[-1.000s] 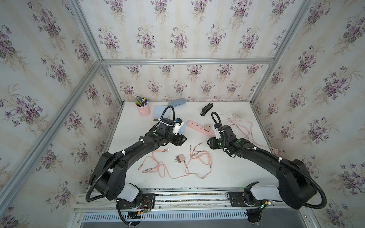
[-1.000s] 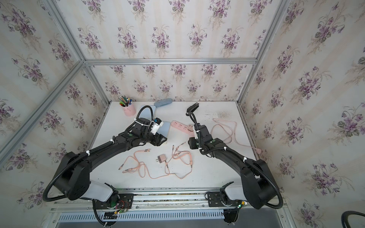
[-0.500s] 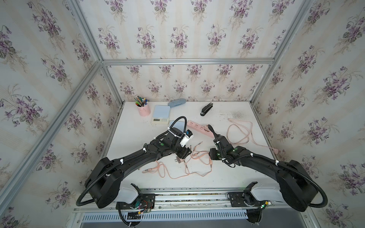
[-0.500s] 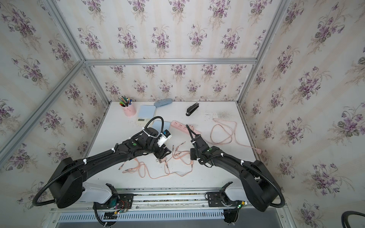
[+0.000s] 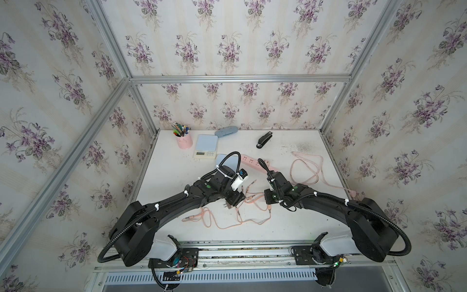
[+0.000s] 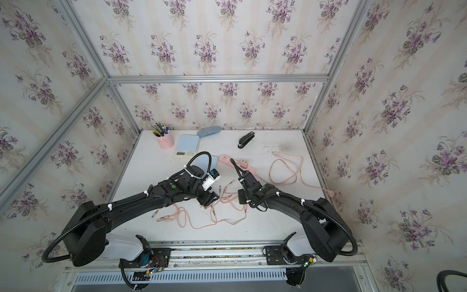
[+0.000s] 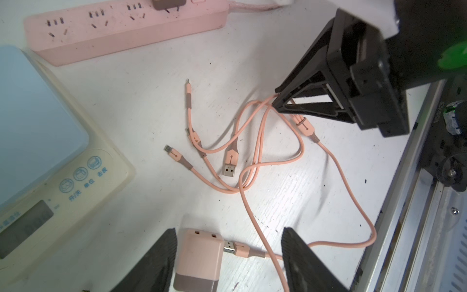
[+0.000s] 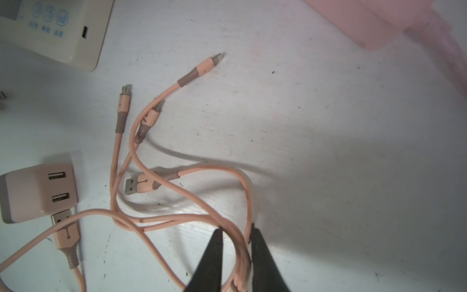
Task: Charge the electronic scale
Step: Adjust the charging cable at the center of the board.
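The electronic scale (image 5: 206, 146) (image 7: 38, 151), cream with a pale blue top, sits at the back left; its charging port (image 8: 85, 32) faces the cables. Pink cables (image 5: 252, 202) (image 8: 177, 217) lie tangled mid-table with several loose plugs. My left gripper (image 7: 227, 252) (image 5: 233, 201) is open low over a pink charger adapter (image 7: 199, 255). The adapter lies beside one finger (image 7: 156, 260), and a USB plug (image 7: 235, 249) rests next to it. My right gripper (image 8: 237, 227) (image 5: 267, 201) is shut on a bunch of cable strands (image 8: 240, 247).
A pink power strip (image 5: 255, 161) (image 7: 126, 30) lies behind the grippers, and its cord (image 5: 310, 172) loops at the right. A pen cup (image 5: 182, 141), a blue case (image 5: 226, 131) and a black stapler (image 5: 264, 139) stand along the back. The metal rail (image 7: 417, 202) runs along the front edge.
Both arms came forward from the power strip to the cables. The left gripper dropped over the adapter. The right gripper's jaws narrowed onto the cable strands.
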You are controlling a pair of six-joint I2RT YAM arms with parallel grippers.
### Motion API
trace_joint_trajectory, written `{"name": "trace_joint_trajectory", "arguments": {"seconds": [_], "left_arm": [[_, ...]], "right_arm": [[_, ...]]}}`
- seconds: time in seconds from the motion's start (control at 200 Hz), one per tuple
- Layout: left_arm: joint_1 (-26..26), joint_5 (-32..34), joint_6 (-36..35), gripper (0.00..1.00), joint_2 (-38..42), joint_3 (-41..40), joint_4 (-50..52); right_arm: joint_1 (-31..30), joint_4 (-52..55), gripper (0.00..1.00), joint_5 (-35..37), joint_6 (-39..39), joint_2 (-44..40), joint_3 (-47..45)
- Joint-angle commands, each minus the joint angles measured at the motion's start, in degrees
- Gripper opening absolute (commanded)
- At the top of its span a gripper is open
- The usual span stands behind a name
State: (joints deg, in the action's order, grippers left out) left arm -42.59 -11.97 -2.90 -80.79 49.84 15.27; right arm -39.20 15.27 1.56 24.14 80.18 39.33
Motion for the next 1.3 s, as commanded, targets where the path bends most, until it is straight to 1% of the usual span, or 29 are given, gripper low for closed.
{"name": "trace_joint_trajectory", "arguments": {"seconds": [0.0, 0.07, 0.11, 0.14, 0.195, 0.225, 0.24, 0.29, 0.35, 0.45, 0.585, 0.709, 0.774, 0.834, 0.869, 0.894, 0.919, 0.979, 1.074, 1.149, 1.204, 1.214, 1.234, 1.279, 1.299], "left_arm": [[-0.28, -0.52, 0.22, 0.68, 0.03, -0.96, -0.3], [-0.38, -0.13, 1.29, 0.68, 0.11, -1.89, -0.53], [-0.41, 0.3, 1.95, 0.68, 0.35, -2.44, -1.01], [-0.39, 0.64, 2.6, 0.68, 0.65, -2.83, -1.44], [-0.39, 1.44, 3.72, 0.68, 1.28, -3.5, -2.35], [-0.29, 1.51, 4.49, 0.69, 1.65, -3.77, -2.73], [-0.29, 2.96, 4.85, 0.68, 1.83, -3.79, -2.84], [-0.19, 4.21, 5.79, 0.69, 2.36, -3.87, -3.24], [-0.13, 4.88, 6.17, 0.69, 2.89, -3.93, -3.93], [0.22, 4.96, 6.42, 0.7, 3.09, -4.03, -5.29], [0.58, 4.54, 6.45, 0.7, 2.33, -3.79, -7.27], [0.64, 3.3, 4.94, 0.7, 1.8, -5.04, -11.88], [0.66, 2.56, 2.99, 0.69, 1.16, -5.89, -15.18], [0.61, 2.14, 0.86, 0.67, 0.03, -4.97, -15.84], [0.65, 2.12, -0.65, 0.66, -2.77, -3.62, -15.38], [0.62, 2.12, -1.64, 0.65, -3.97, -2.41, -14.8], [0.64, 0.41, -2.39, 0.64, -5.13, -1.26, -14.35], [0.58, -0.53, -3.25, 0.62, -7.69, 1.22, -14.21], [0.32, -1.59, -4.75, 0.6, -12.14, 5.61, -13.63], [0.24, -1.03, -5.45, 0.59, -16.16, 10.03, -11.03], [0.15, -0.48, -5.8, 0.59, -19.36, 13.55, -8.45], [0.14, -0.33, -5.8, 0.59, -19.74, 14.12, -8.0], [0.07, 0.08, -5.68, 0.59, -20.91, 15.2, -7.15], [-0.03, 0.55, -5.42, 0.59, -22.87, 17.47, -5.54], [-0.08, 0.87, -5.18, 0.59, -23.67, 18.46, -4.86]], "right_arm": [[-0.17, 1.18, 0.47, -2.9, 0.2, -0.59, -1.18], [-0.44, -0.45, 0.49, -4.88, 0.46, -0.82, -2.92], [-0.45, -1.15, 0.46, -5.25, 0.47, -0.66, -3.49], [-0.44, -1.05, 0.38, -5.05, 0.34, -0.44, -3.59], [-0.44, 0.39, 0.19, -2.91, -0.27, -0.2, -2.8], [-0.44, 1.66, 0.12, -1.07, -0.76, -0.35, -2.07], [-0.44, 2.39, 0.09, -0.09, -1.07, -0.56, -1.58], [-0.44, 4.82, 0.03, 3.89, -2.15, -1.56, 0.04], [-0.44, 7.55, 0.0, 7.98, -3.64, -3.35, 2.03], [-0.44, 10.18, 0.0, 11.62, -5.75, -6.95, 4.71], [-0.44, 11.01, 0.0, 11.18, -7.18, -10.99, 7.05], [-0.44, 11.07, 0.0, 12.02, -7.99, -13.48, 8.67], [-0.36, 11.19, 0.0, 14.1, -9.0, -13.91, 8.92], [0.1, 12.25, 0.0, 16.59, -9.68, -13.23, 8.7], [0.68, 13.2, 0.0, 17.59, -9.66, -12.42, 8.53], [1.19, 14.02, 0.0, 18.29, -9.29, -11.83, 8.36], [1.73, 14.45, 0.0, 19.38, -8.21, -11.2, 8.15], [3.21, 16.32, 0.0, 19.44, -5.84, -9.93, 8.57], [4.05, 16.45, 0.07, 20.81, -2.21, -9.74, 7.3], [6.08, 16.46, 0.12, 18.89, 0.4, -9.79, 5.65], [7.53, 16.4, 0.24, 17.08, 2.18, -9.4, 4.19], [9.35, 16.49, 0.25, 16.83, 2.48, -9.36, 3.96], [10.42, 16.57, 0.29, 16.14, 2.99, -9.13, 3.43], [11.2, 16.77, 0.41, 15.51, 4.19, -8.83, 2.55], [11.29, 16.84, 0.44, 15.32, 4.6, -8.73, 2.27]]}}
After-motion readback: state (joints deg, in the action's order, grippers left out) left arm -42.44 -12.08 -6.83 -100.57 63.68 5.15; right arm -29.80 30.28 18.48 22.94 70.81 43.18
